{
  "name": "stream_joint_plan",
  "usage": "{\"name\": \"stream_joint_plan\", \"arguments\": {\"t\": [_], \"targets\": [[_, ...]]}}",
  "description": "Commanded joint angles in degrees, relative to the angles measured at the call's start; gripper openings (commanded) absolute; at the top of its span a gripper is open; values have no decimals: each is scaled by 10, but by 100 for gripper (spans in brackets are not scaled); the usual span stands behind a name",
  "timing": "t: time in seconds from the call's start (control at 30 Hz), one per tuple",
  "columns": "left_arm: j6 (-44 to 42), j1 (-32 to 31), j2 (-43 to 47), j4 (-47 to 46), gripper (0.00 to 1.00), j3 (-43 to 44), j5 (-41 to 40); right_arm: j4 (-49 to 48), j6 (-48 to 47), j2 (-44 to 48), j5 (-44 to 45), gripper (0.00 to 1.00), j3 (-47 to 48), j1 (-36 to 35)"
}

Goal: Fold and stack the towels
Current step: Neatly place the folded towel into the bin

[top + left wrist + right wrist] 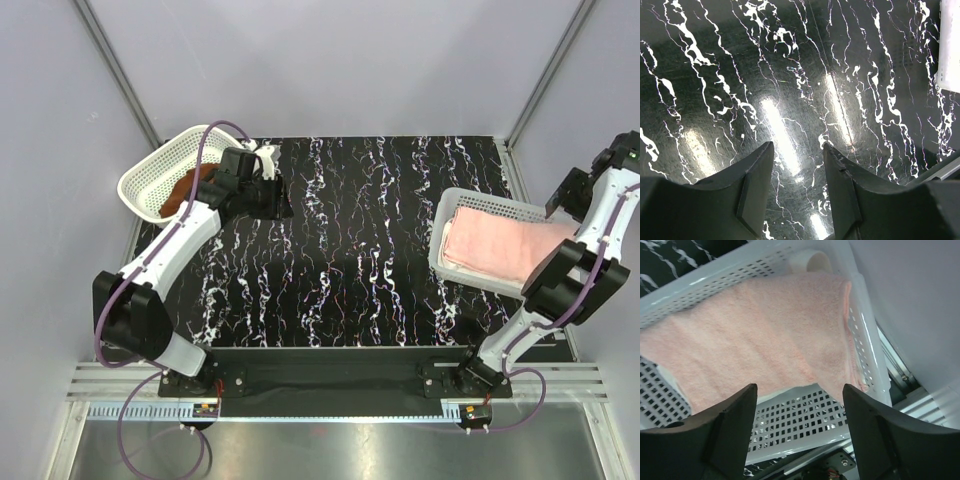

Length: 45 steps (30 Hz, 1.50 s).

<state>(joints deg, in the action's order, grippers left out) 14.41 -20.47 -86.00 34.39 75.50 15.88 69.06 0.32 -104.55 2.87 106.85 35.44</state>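
A pale pink towel [500, 248] lies folded in the white lattice basket [462, 203] on the right side of the table. From the right wrist, the pink towel [755, 325] covers only part of that basket [805, 420]. My right gripper [800, 387] hangs open just above the towel's near edge with nothing between its fingers; from above the right gripper [558, 200] sits at the basket's far right corner. A rust-brown towel [183, 190] lies bunched in the left basket [150, 180]. My left gripper [272, 190] is beside that basket, over bare table, open and empty [797, 147].
The black marbled table top [360, 240] lies between the two baskets. Grey walls and metal frame posts [120, 70] close in the back and sides. A white edge [950, 45] shows at the upper right of the left wrist view.
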Motion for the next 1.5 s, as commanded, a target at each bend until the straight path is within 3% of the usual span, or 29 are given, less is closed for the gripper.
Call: {"name": "stream_joint_plan", "arguments": {"t": [0.0, 0.07, 0.13, 0.3, 0.43, 0.7, 0.97, 1.13, 1.47], "targets": [[2, -2, 16, -16, 50, 17, -5, -20, 28, 58, -75, 74, 6, 8], [3, -2, 18, -16, 50, 24, -8, -44, 30, 69, -122, 65, -30, 8], [2, -1, 20, -18, 51, 39, -21, -62, 33, 70, -139, 50, -68, 8], [-3, 2, 28, -20, 52, 54, -48, -116, 57, 63, -40, 35, -147, 8], [-6, 2, 32, -27, 52, 47, -56, -159, 72, 61, 3, 44, -172, 9], [-10, 3, 29, -32, 53, 43, -72, -166, 99, 77, 77, 47, -168, 9], [-7, 8, 25, -36, 54, 46, -77, -234, 118, 116, 122, 46, -283, 12], [2, 20, 31, -41, 54, 46, -88, -249, 126, 114, 169, 48, -294, 31], [2, 43, 43, -60, 55, 46, -129, -244, 132, 118, 141, 53, -291, 39]]}}
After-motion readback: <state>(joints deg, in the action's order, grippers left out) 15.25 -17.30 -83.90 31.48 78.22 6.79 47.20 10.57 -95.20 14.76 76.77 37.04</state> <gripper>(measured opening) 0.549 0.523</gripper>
